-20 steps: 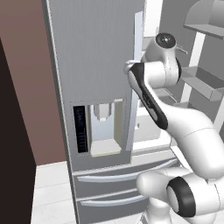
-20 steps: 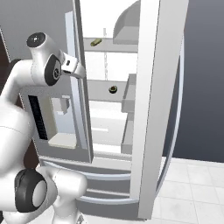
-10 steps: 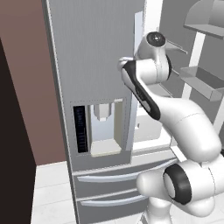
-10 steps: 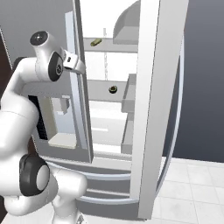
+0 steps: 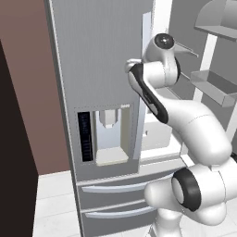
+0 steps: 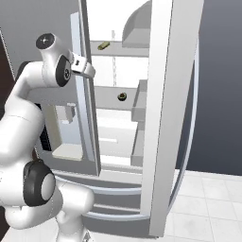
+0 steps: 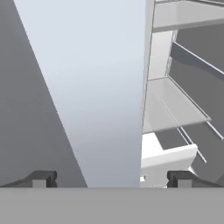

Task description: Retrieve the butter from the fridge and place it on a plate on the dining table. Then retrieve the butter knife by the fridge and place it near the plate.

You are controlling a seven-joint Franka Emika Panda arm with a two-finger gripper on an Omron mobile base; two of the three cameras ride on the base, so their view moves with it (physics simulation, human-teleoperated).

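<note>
Butter (image 6: 103,45) on top fridge (image 5: 99,69) shelf – right base view; hand (image 7: 111,178) spread wide

No legible text or labels.

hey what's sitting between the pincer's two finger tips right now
In the hand view, the pale handle of the fridge's closed left door stands between the open pincer's tips, untouched.
</note>
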